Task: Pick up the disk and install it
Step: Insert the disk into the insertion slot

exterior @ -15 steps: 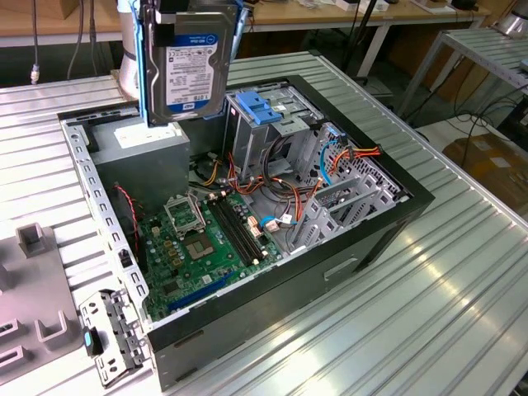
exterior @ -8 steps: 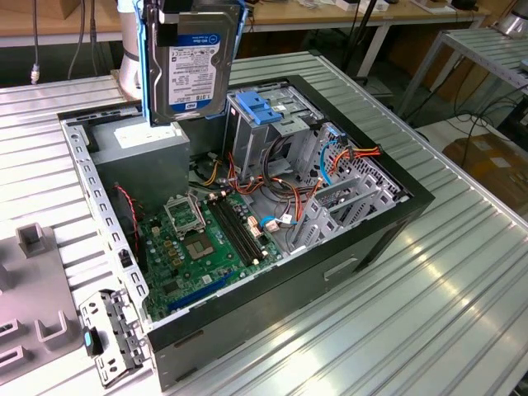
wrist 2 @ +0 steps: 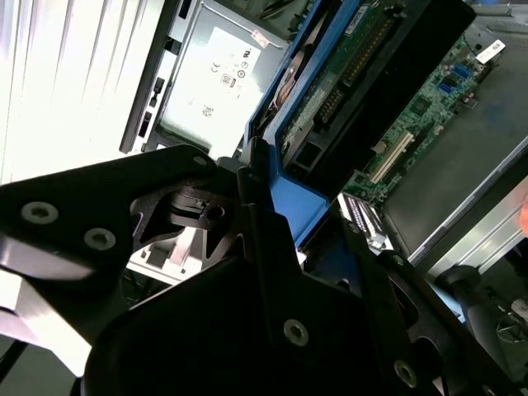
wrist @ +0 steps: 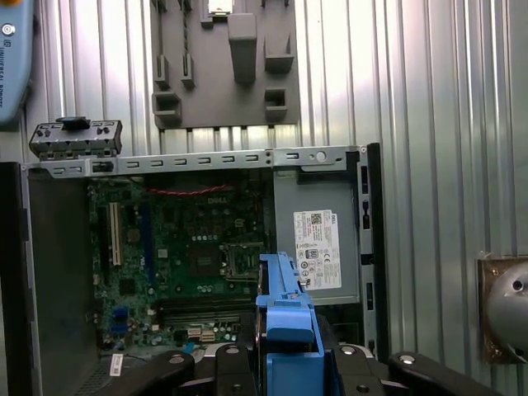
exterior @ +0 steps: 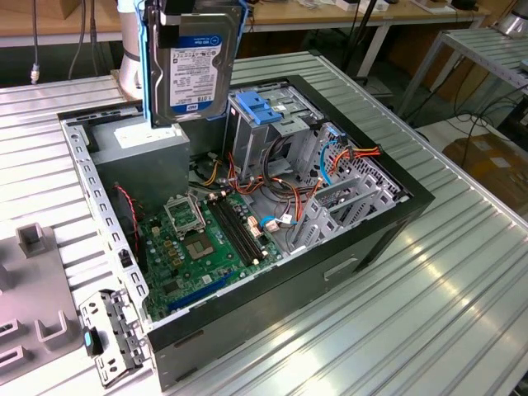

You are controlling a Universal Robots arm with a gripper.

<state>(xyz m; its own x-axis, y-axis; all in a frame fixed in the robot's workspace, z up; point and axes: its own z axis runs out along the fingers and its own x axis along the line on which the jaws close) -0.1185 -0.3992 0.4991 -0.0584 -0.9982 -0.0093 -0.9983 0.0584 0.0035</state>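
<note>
Ribbed metal surface (exterior: 429,272) carries an open black PC case (exterior: 388,223) lying on its side; wooden benches and cables sit behind it. Inside the case: green motherboard (exterior: 206,239), grey PSU (exterior: 136,140) with a white sticker at the far corner, and a metal drive cage (exterior: 272,136) with a blue latch (exterior: 256,107) on top. Orange and blue cables run beside the cage. A grey fixture plate (exterior: 33,289) lies on the surface at the exterior view's left. A small metal bracket (exterior: 111,338) sits by the near corner of the case.

Disk (exterior: 194,62) is off the surface, hanging upright high over the case above the PSU end. Its label faces the exterior camera and blue rails run down both sides. It is not in the cage or any bay. In the first wrist view the disk's blue rail (wrist: 285,330) sits over the seam between motherboard (wrist: 190,247) and PSU (wrist: 318,247). In the second wrist view its green circuit-board underside (wrist 2: 355,66) shows, with the PSU sticker (wrist 2: 223,74) beyond it.

Tool (wrist: 289,367) is clenched on the disk, with black fingers (wrist: 359,363) pressed against the blue carrier from both sides. A white arm segment (exterior: 132,49) is visible behind the disk in the exterior view.
</note>
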